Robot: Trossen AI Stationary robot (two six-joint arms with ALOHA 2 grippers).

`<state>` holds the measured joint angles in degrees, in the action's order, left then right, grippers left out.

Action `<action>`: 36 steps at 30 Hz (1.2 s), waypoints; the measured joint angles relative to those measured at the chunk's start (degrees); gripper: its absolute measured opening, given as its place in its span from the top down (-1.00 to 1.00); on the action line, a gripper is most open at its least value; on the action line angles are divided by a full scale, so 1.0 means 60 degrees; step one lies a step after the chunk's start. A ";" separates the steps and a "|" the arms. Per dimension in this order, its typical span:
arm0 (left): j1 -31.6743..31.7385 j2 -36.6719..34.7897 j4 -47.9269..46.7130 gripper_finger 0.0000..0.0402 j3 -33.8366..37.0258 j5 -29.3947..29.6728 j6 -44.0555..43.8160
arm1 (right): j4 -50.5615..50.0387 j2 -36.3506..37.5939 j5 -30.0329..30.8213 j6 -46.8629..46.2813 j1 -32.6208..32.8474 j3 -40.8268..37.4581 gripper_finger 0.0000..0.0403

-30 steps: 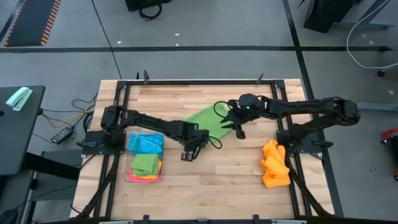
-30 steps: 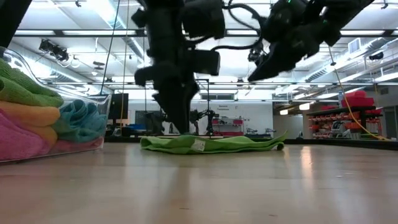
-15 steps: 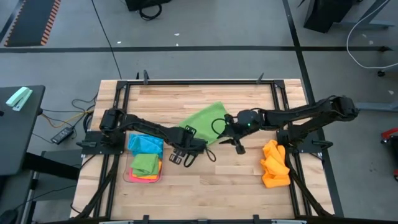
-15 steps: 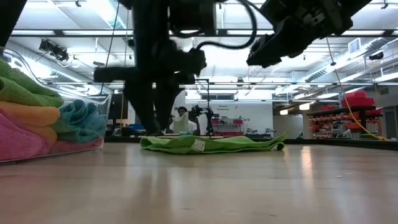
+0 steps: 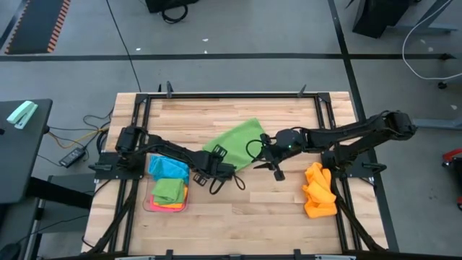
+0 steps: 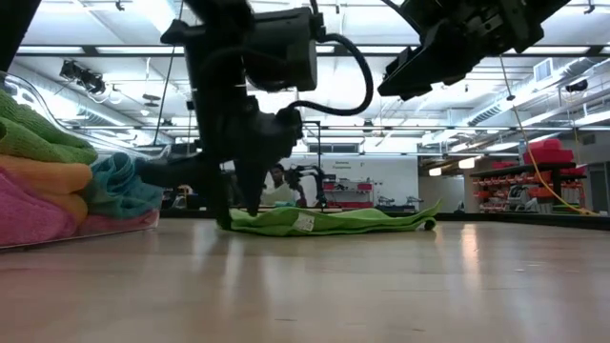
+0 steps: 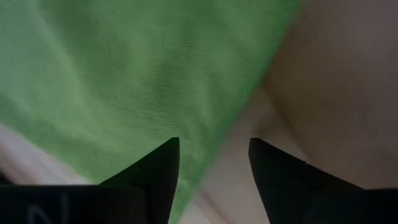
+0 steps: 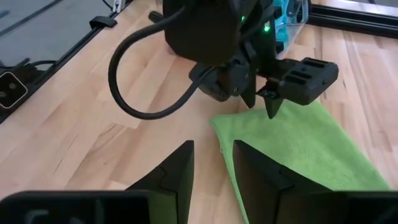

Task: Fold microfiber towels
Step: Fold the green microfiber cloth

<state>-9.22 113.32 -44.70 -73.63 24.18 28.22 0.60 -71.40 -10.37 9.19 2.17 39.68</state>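
Observation:
A green microfiber towel (image 5: 238, 137) lies spread flat on the wooden table, near its middle. My left gripper (image 7: 214, 168) is open and points steeply down at the towel's near left edge (image 7: 211, 143), one finger over the cloth and one over bare wood. In the low view it stands low at the towel's end (image 6: 232, 205). My right gripper (image 5: 278, 172) hangs well above the table by the towel's right corner, narrowly open with nothing between its fingers (image 8: 213, 162). My left gripper's open fingers (image 7: 155, 174) straddle the green towel's edge from above. I cannot tell whether their tips touch the cloth.
A clear plastic tray (image 5: 150, 206) at the left holds folded blue, green, orange and pink towels (image 6: 48, 181). A heap of orange towels (image 5: 317, 191) lies at the right edge. Bare wood stretches along the near side of the table.
My left gripper has moved toward the table's left and down to the green towel's near left edge. It has rolled about its wrist and opened. My right gripper has swung toward the near edge, staying high, and then held still. The towel has not moved.

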 joint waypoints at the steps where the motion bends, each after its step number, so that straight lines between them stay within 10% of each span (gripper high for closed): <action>1: 0.0003 0.0000 0.0194 0.01 0.0090 0.0174 0.0112 | 0.0000 0.0000 0.0000 0.0000 0.0000 0.0000 0.41; 26: 0.0497 -0.0022 0.0820 0.40 0.0638 0.0595 0.1801 | 0.1085 -0.0023 -0.0025 -0.0037 -0.0019 -0.0590 0.41; 36: 0.0617 -0.0007 0.1355 0.70 0.0638 0.0229 0.1569 | 0.2450 -0.1847 0.0567 -0.0667 0.0863 -0.0597 0.41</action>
<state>-5.52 113.27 -36.57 -69.80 25.55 37.63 15.30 -82.48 -6.97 5.19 7.35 36.10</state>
